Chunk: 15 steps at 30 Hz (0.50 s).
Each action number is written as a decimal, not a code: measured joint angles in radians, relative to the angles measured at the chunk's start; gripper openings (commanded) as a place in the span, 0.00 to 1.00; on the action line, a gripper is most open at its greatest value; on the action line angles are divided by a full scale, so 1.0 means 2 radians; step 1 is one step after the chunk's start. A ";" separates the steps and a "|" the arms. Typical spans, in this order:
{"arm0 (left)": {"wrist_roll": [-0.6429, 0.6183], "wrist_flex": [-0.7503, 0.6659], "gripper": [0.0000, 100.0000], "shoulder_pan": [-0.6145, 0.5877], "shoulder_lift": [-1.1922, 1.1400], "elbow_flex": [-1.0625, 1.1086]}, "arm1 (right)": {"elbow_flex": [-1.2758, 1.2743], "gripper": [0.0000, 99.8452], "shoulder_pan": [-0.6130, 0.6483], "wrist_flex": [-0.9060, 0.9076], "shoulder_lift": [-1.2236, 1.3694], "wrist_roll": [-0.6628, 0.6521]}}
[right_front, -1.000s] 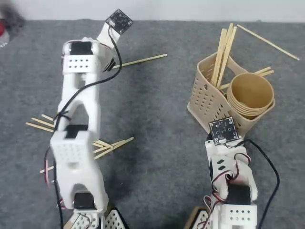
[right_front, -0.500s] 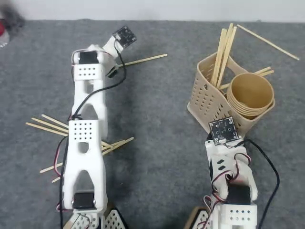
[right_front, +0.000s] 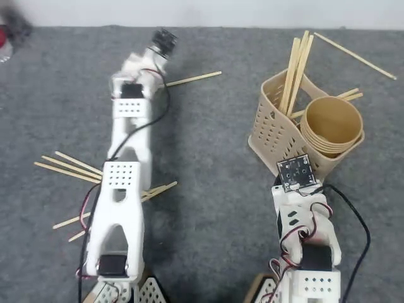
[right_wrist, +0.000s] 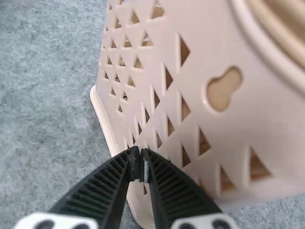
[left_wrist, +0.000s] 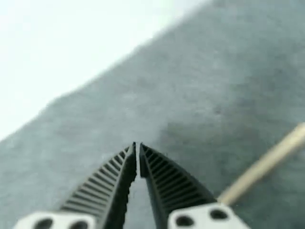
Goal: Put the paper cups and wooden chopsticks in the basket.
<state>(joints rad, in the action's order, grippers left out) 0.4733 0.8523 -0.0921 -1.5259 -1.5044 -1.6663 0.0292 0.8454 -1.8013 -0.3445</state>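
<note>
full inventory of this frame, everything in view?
basket: one, beige, right side of the mat, in front of the right arm.
paper cups: one nested stack, tan, inside the basket; count unclear.
chopsticks in basket: about five, pale wood, sticking out the top.
loose chopsticks: one at the far right corner; one by the left gripper; several under and beside the left arm.
mat: one, grey, covers the table.
left gripper: black fingers, shut, empty, over the mat beside a chopstick.
right gripper: black fingers, shut, empty, at the basket's near wall.
</note>
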 measured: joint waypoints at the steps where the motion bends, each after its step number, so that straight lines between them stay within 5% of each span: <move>1: 0.000 0.000 0.01 0.005 -0.002 0.002 | 0.000 0.01 0.000 0.000 0.000 0.000; 15: 0.079 0.075 0.01 0.008 -0.002 0.002 | 0.000 0.01 0.000 0.000 0.000 0.000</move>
<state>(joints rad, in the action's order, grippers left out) 0.6314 1.0027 -0.0767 -1.5305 -1.5014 -1.6663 0.0292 0.8454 -1.8013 -0.3445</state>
